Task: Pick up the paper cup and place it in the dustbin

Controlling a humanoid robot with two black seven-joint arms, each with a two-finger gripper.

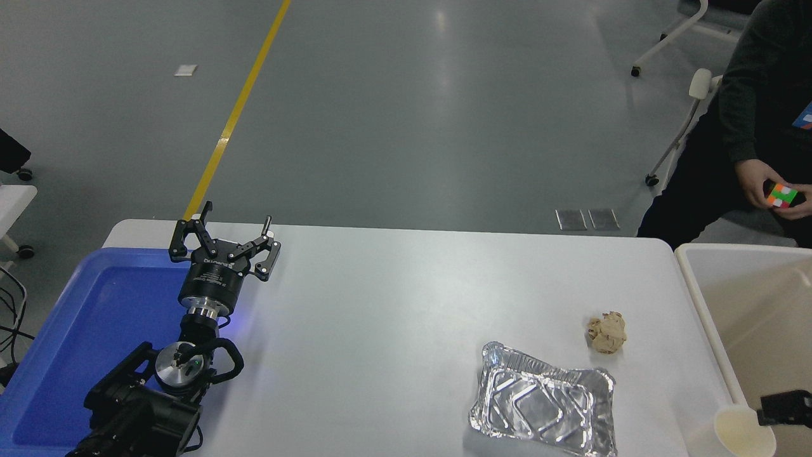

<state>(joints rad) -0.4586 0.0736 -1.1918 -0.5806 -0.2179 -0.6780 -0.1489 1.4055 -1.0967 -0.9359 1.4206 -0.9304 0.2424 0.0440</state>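
Head view: paper cup (742, 431) sits at 5 o'clock beside the dustbin (698, 298). Right gripper (785, 409) touches its rim, fingers unreadable; centre before squeezing lightly. Left gripper (223, 242) spread, parked.

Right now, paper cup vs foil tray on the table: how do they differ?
The paper cup is small, round and matt cream-white; the foil tray is much wider, rectangular, shiny silver with a ribbed floor. The cup sits at the table's near right corner beside the dustbin, partly cut off by the picture's edge; the tray lies further left, its near edge also cut off. The right hand is at the cup's rim; nothing is near the tray. Both stand open side up and look empty.
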